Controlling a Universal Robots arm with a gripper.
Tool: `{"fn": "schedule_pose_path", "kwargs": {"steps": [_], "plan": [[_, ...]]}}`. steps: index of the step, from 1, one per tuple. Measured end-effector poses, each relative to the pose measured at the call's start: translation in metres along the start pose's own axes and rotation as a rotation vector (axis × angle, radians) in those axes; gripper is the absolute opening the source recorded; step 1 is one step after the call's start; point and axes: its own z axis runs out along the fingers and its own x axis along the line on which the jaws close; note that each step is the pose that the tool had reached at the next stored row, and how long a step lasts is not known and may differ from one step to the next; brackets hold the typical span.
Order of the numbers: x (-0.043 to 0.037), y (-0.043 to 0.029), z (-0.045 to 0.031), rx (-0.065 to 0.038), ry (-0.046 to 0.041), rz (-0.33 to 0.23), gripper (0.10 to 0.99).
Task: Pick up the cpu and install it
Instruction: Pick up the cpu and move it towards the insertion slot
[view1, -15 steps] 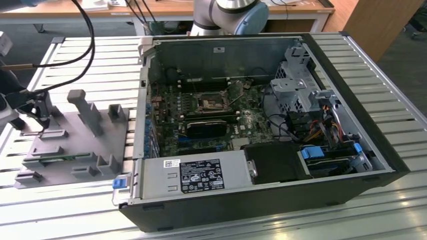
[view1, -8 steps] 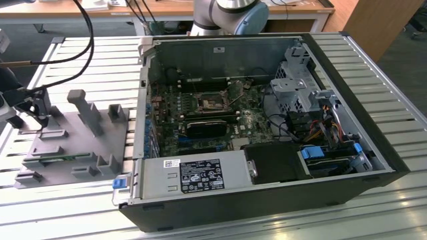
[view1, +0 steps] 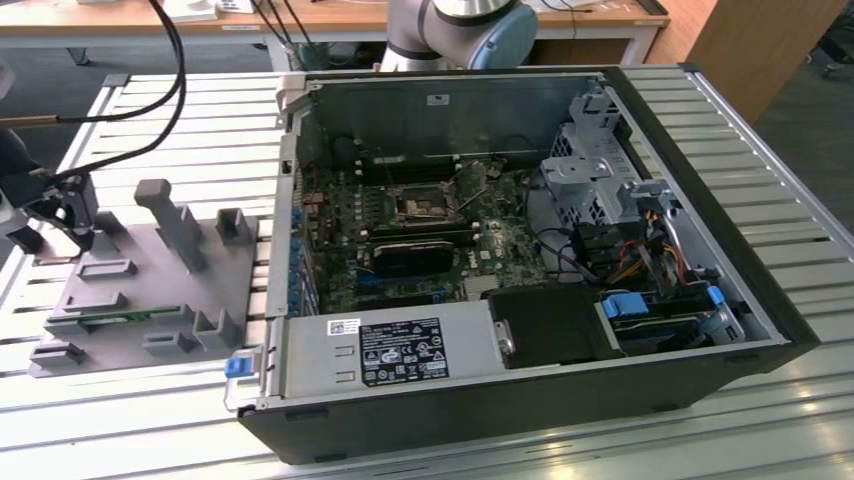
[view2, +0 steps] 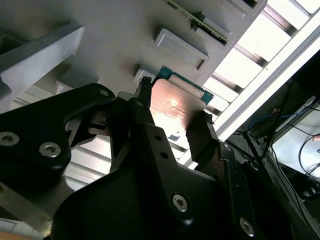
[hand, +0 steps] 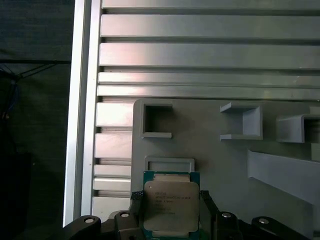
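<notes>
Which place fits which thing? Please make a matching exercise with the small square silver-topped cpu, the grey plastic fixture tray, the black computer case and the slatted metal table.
Things:
1. small square silver-topped cpu
2. grey plastic fixture tray
3. black computer case
4. slatted metal table

Places:
A. side open, on the exterior view's right
B. under everything else
C. at the gripper
D. on the exterior view's left, beside the case

Pairs: 1-C; 2-D; 3-A; 4-B

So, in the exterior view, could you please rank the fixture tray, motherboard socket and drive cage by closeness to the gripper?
1. Fixture tray, right under the gripper holding the cpu, exterior view's left.
2. Motherboard socket, mid-case.
3. Drive cage, exterior view's right.
</notes>
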Motion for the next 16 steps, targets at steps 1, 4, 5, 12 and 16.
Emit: {"fn": "schedule_pose_path", "kwargs": {"steps": [1, 4, 5, 12, 16], "plan": [[0.0, 0.0001, -0.0008, 0.0, 0.0001, 0.0, 0.533], [0.0001, 0.0002, -0.0029, 0.0, 0.0, 0.0, 0.533], [0.0001, 0.0003, -0.0036, 0.0, 0.0, 0.0, 0.533], [0.0002, 0.0007, -0.0084, 0.0, 0.0, 0.0, 0.533], [0.0003, 0.0009, -0.0111, 0.0, 0.0, 0.0, 0.533]]}}
